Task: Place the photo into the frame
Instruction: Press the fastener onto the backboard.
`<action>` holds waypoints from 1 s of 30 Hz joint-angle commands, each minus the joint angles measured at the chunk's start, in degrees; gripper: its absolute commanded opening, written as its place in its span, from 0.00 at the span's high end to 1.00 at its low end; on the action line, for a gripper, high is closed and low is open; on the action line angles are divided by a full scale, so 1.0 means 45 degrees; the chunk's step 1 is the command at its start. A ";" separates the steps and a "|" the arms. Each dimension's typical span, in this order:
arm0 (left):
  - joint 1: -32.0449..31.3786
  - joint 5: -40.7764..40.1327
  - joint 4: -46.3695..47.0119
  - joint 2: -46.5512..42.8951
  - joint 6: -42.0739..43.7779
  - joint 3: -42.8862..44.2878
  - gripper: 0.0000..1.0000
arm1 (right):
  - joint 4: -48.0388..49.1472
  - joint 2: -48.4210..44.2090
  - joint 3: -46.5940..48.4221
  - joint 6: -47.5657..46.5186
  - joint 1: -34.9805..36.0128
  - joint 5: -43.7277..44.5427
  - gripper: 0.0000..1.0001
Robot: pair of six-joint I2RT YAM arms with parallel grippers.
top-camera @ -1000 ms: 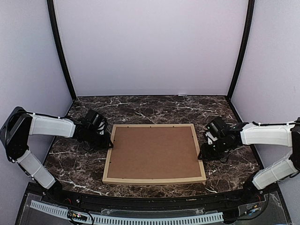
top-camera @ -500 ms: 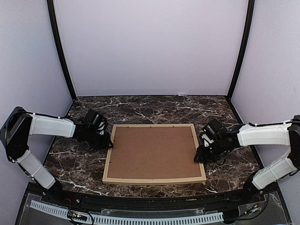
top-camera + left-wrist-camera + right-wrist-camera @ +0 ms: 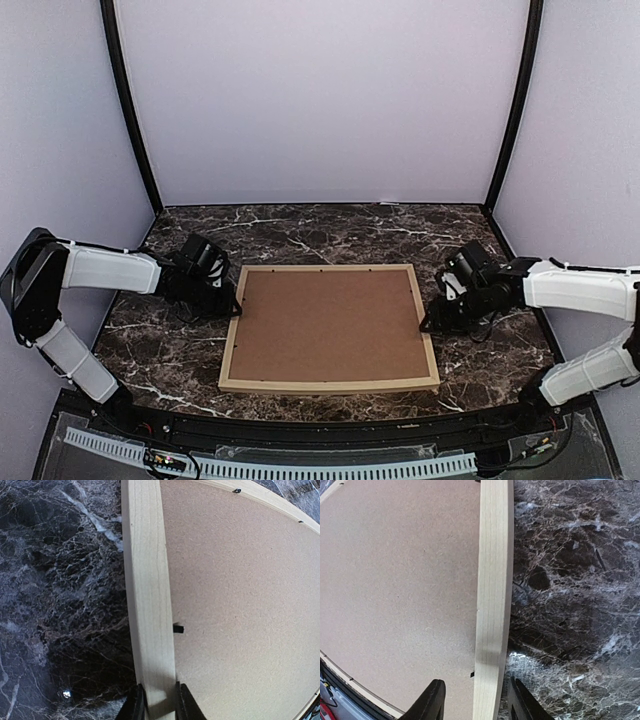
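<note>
So the frame (image 3: 330, 385) lies back-up on the table (image 3: 170, 350). The left gripper (image 3: 159, 707) is pinched on its left rail; the right gripper (image 3: 476, 702) straddles the other rail, fingers apart.

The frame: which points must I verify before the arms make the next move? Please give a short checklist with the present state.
1. Left fingers shut on the frame at its left rail: ok.
2. Right fingers closed on the right rail: not ok, they straddle it open.
3. Backing board lying inside the frame: ok.
4. Frame flat on the table: ok.
5. Photo placed in the frame: cannot tell, no view shows it.
</note>
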 commanded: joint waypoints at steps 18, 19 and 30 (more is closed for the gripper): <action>-0.0105 0.0164 -0.0162 0.0474 0.0131 -0.0448 0.97 | -0.0807 0.1185 0.0427 -0.0816 -0.0126 0.0583 0.57; -0.0105 0.0163 -0.0163 0.0476 0.0131 -0.0443 0.97 | -0.0792 0.1227 0.0443 -0.0809 -0.0106 0.0595 0.57; -0.0105 0.0154 -0.0212 0.0495 0.0151 -0.0416 0.97 | -0.0772 0.1560 0.0605 -0.0672 0.0356 0.0672 0.57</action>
